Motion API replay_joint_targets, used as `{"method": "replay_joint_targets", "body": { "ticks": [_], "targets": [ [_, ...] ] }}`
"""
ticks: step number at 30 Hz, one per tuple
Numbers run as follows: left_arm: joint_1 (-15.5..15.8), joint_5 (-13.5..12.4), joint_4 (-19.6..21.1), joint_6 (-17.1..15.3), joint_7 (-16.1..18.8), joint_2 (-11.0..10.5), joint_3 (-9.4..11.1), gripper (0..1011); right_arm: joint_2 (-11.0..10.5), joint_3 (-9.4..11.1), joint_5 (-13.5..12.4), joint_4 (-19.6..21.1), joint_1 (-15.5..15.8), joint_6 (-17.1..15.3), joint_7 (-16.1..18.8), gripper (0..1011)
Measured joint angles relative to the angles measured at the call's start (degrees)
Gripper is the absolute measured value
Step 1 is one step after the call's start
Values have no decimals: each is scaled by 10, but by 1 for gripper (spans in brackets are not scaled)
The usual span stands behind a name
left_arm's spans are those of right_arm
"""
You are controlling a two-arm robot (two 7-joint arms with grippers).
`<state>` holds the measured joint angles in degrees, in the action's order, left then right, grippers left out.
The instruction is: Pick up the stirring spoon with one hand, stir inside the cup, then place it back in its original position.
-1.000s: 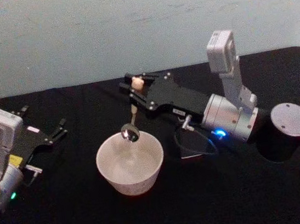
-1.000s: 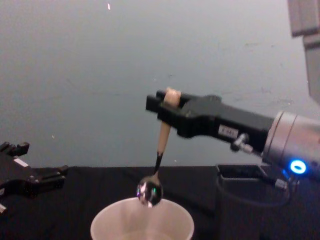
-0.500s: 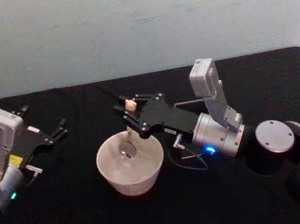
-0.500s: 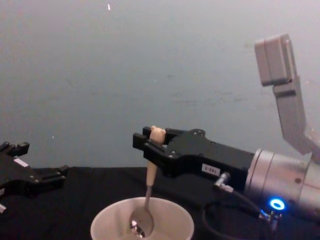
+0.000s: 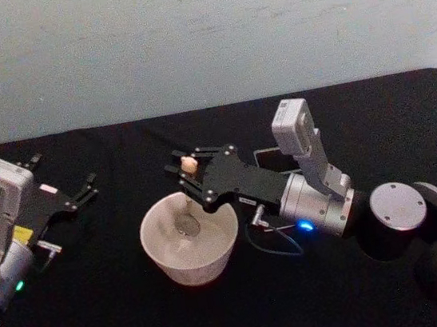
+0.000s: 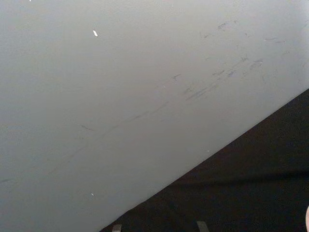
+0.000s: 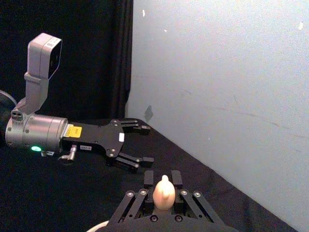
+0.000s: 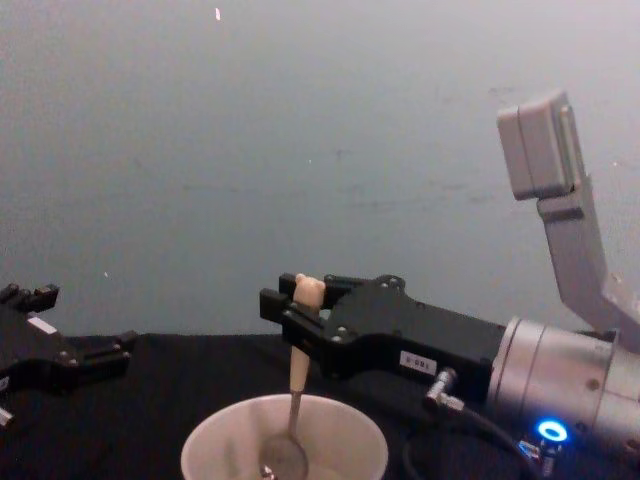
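The off-white cup (image 5: 156, 251) stands at the middle of the black table, and its rim (image 8: 212, 437) shows low in the chest view. My right gripper (image 5: 188, 172) hovers over the cup's far side, shut on the beige handle of the stirring spoon (image 5: 187, 193). The spoon (image 8: 296, 375) hangs nearly upright, its metal bowl down inside the cup. The right wrist view shows the handle's little head (image 7: 163, 193) between my fingers. The dark holder (image 5: 270, 160) is partly hidden behind my right arm. My left gripper (image 5: 65, 174) rests open at the left, well apart from the cup.
A pale wall (image 5: 202, 37) runs along the table's far edge. A dark cable loop (image 5: 275, 241) hangs under my right wrist beside the cup. Bare black cloth (image 5: 126, 321) lies in front of the cup.
My right gripper has come down and nearer with the spoon. The spoon's bowl went from above the rim to deep inside the cup. The left arm has stayed put.
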<state>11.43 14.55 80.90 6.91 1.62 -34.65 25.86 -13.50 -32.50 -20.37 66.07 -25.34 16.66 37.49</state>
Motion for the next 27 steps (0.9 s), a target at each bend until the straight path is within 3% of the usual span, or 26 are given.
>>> {"method": "replay_joint_targets", "body": {
  "ticks": [13, 27],
  "targets": [
    [0, 0, 0, 0, 0, 0, 0, 1001, -6, 7, 17, 4, 6, 17, -6, 212],
    [0, 0, 0, 0, 0, 0, 0, 1001, -57, 21, 1, 80, 53, 8, 13, 212]
  ]
}}
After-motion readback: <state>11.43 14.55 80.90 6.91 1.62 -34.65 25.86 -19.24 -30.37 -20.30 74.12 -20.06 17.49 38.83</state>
